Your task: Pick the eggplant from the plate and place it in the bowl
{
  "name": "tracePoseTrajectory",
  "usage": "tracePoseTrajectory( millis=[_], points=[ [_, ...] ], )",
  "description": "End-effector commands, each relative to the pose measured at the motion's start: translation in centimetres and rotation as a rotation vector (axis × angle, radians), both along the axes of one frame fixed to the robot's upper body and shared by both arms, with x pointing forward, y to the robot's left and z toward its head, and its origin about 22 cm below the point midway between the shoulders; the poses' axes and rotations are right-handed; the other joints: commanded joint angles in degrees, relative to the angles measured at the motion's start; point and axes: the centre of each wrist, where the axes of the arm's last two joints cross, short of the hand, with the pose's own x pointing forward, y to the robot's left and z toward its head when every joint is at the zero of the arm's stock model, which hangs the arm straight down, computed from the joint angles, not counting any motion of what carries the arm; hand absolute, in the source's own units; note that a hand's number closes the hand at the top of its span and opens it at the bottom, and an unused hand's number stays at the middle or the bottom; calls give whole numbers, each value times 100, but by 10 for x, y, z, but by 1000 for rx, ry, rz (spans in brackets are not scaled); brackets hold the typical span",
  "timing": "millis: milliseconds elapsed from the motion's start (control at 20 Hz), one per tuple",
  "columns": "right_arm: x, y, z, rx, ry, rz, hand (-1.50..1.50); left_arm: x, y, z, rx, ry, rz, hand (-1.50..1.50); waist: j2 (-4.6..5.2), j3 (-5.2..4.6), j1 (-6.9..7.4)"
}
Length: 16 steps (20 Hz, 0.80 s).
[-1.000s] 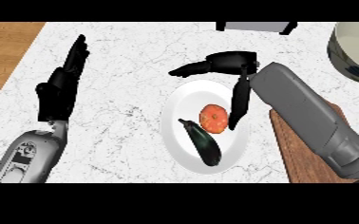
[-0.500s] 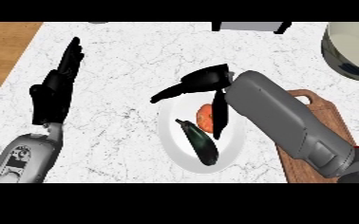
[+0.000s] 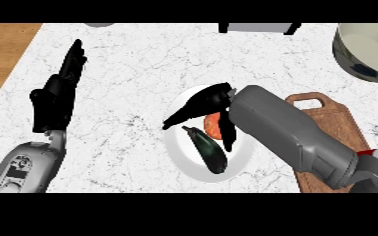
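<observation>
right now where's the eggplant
In the head view, the eggplant lies on the white plate, lower centre, beside an orange-red item, under the right hand.

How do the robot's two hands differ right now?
The left hand sits at the view's left with straight fingers, over bare counter; the right hand hangs above the plate, fingers spread towards the eggplant. The left touches nothing; the right partly hides an orange-red item. Both are black and open.

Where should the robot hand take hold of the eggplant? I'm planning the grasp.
Probably across its middle, from above. The eggplant lies flat and long on the plate, its sides exposed. The open right robot hand is already above it; the tomato crowds its upper end.
</observation>
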Motion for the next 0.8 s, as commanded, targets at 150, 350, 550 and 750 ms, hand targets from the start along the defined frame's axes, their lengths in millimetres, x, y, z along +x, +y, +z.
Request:
tracePoseTrajectory(
  millis=[150, 350, 550, 750],
  points=[
    [0, 12, -22, -21, 121, 116, -150, 4, 5, -6, 5, -9, 17, 0, -12, -4, -87],
    [-3, 18, -40, -46, 124, 108, -150, -2, 15, -1, 13, 13, 7, 0, -13, -3, -56],
    [-8, 14, -51, -34, 137, 124, -150, -13, 16, -10, 9, 14, 18, 0, -37, -4, -89],
    [-17, 23, -72, -32, 132, 132, -150, -14, 1, -10, -2, 10, 24, 0, -22, -1, -56]
  ],
)
